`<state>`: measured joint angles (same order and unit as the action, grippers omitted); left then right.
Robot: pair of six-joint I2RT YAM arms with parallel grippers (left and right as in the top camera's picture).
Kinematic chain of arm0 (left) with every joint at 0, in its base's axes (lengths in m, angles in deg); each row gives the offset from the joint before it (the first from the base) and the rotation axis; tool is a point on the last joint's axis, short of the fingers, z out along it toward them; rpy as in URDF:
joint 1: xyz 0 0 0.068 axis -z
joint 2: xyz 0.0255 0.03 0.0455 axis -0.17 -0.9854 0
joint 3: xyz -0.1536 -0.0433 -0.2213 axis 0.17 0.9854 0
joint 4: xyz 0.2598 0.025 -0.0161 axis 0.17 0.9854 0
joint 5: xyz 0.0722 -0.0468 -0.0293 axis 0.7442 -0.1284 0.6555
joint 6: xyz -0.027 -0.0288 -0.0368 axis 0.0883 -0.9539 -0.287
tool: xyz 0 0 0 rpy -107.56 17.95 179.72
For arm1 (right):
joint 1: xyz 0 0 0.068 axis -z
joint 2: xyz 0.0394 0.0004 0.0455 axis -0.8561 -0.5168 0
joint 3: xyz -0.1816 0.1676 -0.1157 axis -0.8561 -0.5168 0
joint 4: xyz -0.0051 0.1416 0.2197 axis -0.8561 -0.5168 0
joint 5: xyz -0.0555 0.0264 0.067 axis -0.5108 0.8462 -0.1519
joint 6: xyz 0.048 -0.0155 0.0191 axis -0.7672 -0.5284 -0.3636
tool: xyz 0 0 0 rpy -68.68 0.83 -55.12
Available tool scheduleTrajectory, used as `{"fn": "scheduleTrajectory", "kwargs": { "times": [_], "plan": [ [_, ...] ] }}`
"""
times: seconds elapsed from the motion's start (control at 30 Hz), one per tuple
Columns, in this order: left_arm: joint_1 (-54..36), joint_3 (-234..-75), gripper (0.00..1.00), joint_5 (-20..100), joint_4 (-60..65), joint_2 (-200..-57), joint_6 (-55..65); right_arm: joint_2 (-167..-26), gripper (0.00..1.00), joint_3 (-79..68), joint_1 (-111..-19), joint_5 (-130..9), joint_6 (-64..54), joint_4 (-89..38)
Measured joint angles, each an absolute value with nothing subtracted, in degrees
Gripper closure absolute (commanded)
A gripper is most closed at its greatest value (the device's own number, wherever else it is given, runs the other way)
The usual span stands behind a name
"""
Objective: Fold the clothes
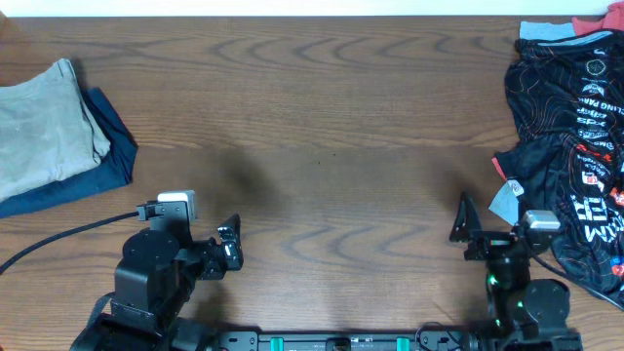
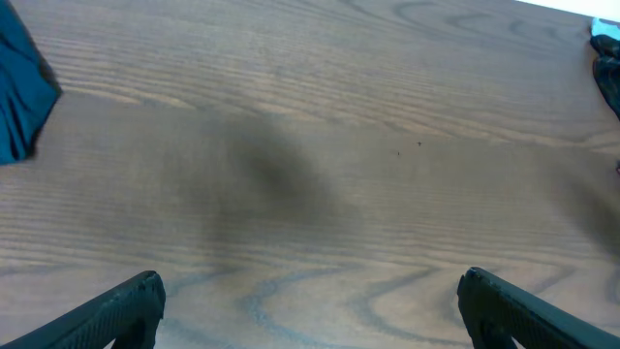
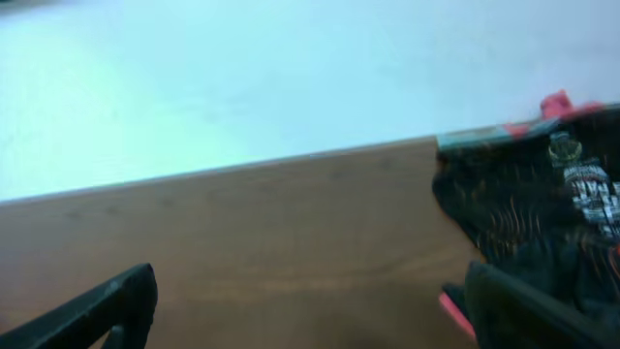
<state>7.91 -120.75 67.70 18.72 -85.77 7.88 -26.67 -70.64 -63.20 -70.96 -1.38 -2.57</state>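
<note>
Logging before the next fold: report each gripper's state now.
Left gripper: open, holding nothing.
Right gripper: open, holding nothing.

Dark wood-grain table (image 1: 322,88); pale whitish surface (image 3: 242,78) beyond far edge; soft, even light.

white lettering on black jersey (image 1: 558,109), too small to read
</note>
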Motion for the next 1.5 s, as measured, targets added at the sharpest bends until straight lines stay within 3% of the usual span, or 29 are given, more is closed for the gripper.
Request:
{"fn": "scheduleTrajectory", "kwargs": {
  "times": [0.2,0.6,1.5],
  "plan": [
    [7.9,-120.8,0.02,67.7,18.7,-85.8,7.9,-26.6,0.01,-77.8,-63.2,-71.0,-0.1,8.6],
    [7.9,-120.8,0.02,67.7,18.7,-85.8,7.9,-26.7,0.01,-79.3,-63.2,-69.7,6.5,2.9],
    [7.9,-120.8,0.02,67.7,18.7,-85.8,7.9,-26.7,0.01,-79.3,-63.2,-69.5,6.9,2.9]
  ]
}}
